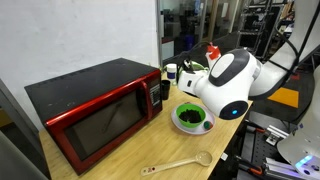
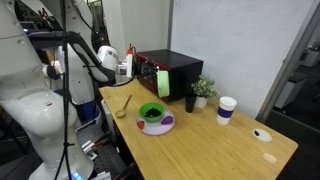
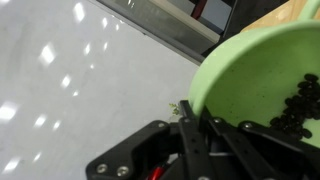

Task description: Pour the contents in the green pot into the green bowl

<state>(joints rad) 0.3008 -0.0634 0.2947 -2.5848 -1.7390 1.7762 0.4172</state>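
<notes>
A red microwave (image 2: 165, 72), a wooden spoon (image 2: 124, 104) and a plate (image 2: 166, 127) under the green bowl (image 2: 144, 110) are being carried by the wooden table (image 2: 230, 142).

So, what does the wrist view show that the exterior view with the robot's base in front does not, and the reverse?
Only the wrist view: the small dark pieces lying inside the green pot. Only the exterior view: the green bowl, the wooden spoon and the microwave. Both show the green pot and the gripper shut on its rim.

Even indoor light throughout; wrist view sharp, glare spotting its pale background.
</notes>
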